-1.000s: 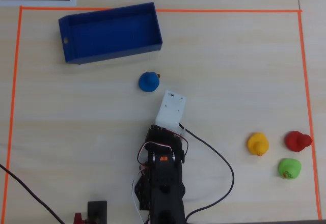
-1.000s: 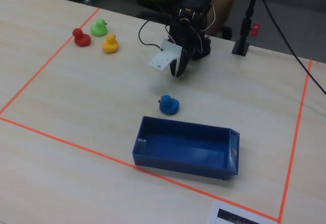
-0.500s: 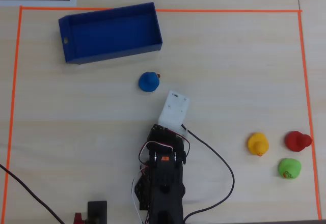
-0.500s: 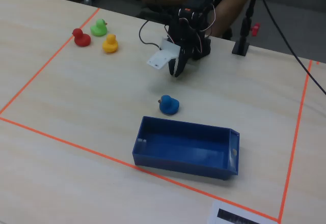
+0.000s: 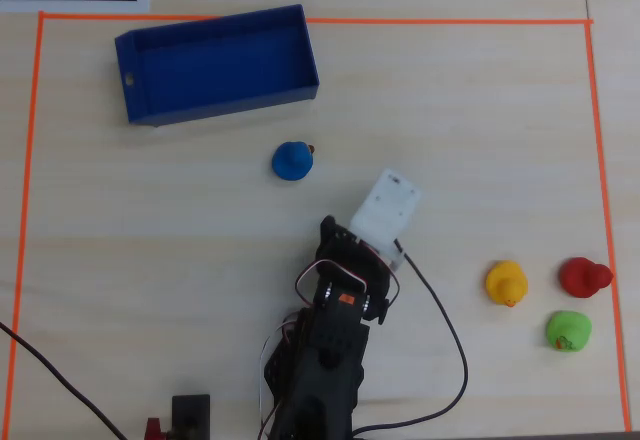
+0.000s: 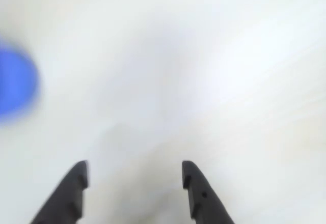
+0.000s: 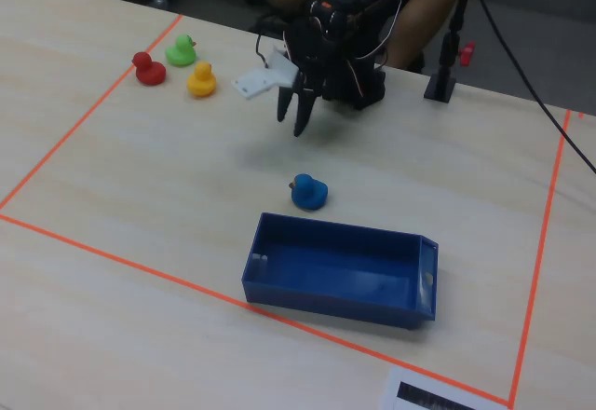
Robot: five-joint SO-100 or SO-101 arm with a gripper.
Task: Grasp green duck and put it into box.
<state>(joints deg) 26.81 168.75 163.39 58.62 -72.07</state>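
- Overhead view: green duck [image 5: 568,330] at the far right of the tabletop [image 5: 180,260], lowest of a cluster of three, just below the red duck [image 5: 584,277] and right of the yellow duck [image 5: 506,283]. Arm in the lower middle, its white wrist block aimed up and to the right; fingertips hidden beneath it, so the duck lies well apart to the right and slightly lower. Box [image 5: 217,62] at upper left, on the opposite side from the duck; a blue duck [image 5: 292,160] between arm and box.
- Wrist view: claw [image 6: 135,175] spread, both dark fingers apart with nothing between. Only a blurred blue blob at the left edge; no green duck in sight, so a swing toward it seems needed first.
- Fixed view: claw [image 7: 292,122] hanging above bare tabletop, fingers pointing down. Green duck [image 7: 181,51] well off to the left and farther back, near the orange tape [image 7: 88,116]. Box [image 7: 337,271] near, empty.
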